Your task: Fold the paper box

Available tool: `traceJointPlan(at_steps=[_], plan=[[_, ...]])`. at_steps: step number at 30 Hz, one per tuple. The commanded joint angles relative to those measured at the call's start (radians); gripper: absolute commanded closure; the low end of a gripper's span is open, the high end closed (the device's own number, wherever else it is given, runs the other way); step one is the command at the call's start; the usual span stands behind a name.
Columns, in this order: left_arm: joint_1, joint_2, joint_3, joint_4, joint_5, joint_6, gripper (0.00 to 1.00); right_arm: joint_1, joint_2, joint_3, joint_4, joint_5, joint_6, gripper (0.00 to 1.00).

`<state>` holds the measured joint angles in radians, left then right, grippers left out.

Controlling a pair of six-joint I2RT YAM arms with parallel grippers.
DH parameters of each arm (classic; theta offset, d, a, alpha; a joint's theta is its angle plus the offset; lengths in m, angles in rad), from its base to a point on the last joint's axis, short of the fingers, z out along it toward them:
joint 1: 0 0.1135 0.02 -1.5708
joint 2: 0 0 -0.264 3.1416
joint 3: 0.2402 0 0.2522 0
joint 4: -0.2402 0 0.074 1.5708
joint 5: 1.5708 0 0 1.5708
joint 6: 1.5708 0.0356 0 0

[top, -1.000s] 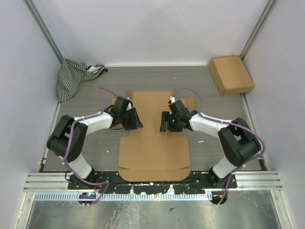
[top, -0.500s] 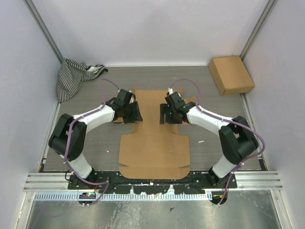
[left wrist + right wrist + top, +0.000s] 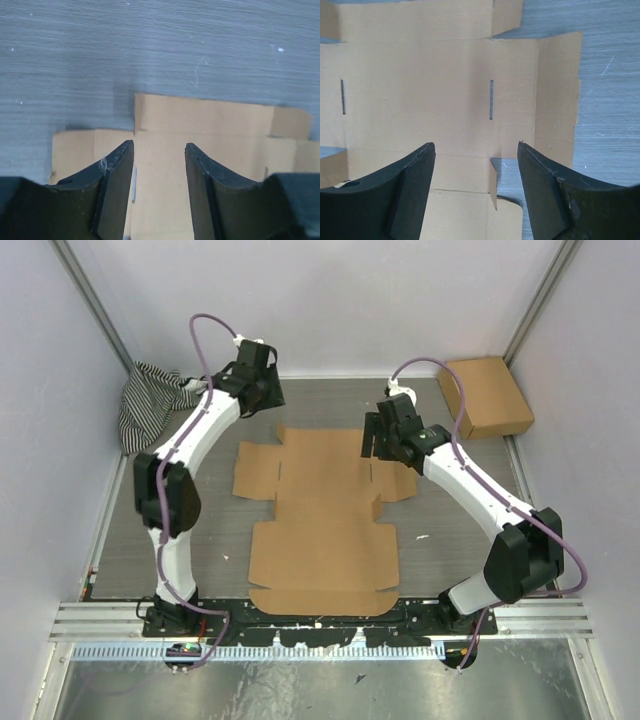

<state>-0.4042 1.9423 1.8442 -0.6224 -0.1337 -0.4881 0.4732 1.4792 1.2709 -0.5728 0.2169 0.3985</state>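
The paper box (image 3: 322, 540) lies as a flat brown die-cut sheet in the middle of the table, flaps spread out. My left gripper (image 3: 264, 400) is open and empty, raised over the table just beyond the sheet's far left corner. In the left wrist view the sheet (image 3: 200, 130) lies below the open gripper (image 3: 159, 147). My right gripper (image 3: 375, 445) is open and empty, hovering over the sheet's far right part. The right wrist view shows the sheet (image 3: 420, 85) with its slits below the open gripper (image 3: 475, 150).
A smaller ready-made brown box (image 3: 485, 395) sits at the far right corner. A black-and-white striped cloth (image 3: 150, 400) lies bunched at the far left. Walls close the table on three sides.
Both grippers have lifted off the sheet's middle and swung toward the far side, the left one furthest. The sheet's left and right side flaps now show, lying flat.
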Motion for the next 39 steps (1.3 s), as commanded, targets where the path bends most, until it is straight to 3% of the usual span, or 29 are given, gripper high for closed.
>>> traceJointPlan(at_steps=[1,8,14,16,20,23,26,35,39], plan=[[0.008,0.234,0.19,-0.184,-0.019,0.04,0.49,-0.024,-0.053,-0.022,-0.022,-0.018,-0.024,0.28],[0.008,0.453,0.44,-0.284,-0.021,0.037,0.53,-0.055,-0.109,-0.065,-0.027,-0.045,-0.027,0.28],[0.008,0.483,0.437,-0.263,-0.031,0.046,0.6,-0.091,-0.128,-0.071,-0.035,-0.079,-0.038,0.28],[0.008,0.482,0.428,-0.252,-0.025,0.053,0.69,-0.107,-0.125,-0.072,-0.031,-0.106,-0.043,0.28],[0.008,0.457,0.387,-0.211,0.015,0.077,0.98,-0.139,-0.115,-0.058,-0.03,-0.15,-0.054,0.28],[0.008,0.415,0.34,-0.169,0.017,0.097,1.0,-0.163,-0.102,-0.036,-0.03,-0.177,-0.063,0.28],[0.008,0.313,0.201,-0.069,0.01,0.107,1.0,-0.185,-0.066,0.006,-0.04,-0.2,-0.076,0.28],[0.007,-0.256,-0.606,0.717,0.096,0.132,1.0,-0.224,0.006,0.183,-0.103,-0.219,-0.115,0.25],[0.005,-0.398,-0.816,0.987,0.205,0.198,1.0,-0.225,0.045,0.274,-0.151,-0.259,-0.156,0.25]])
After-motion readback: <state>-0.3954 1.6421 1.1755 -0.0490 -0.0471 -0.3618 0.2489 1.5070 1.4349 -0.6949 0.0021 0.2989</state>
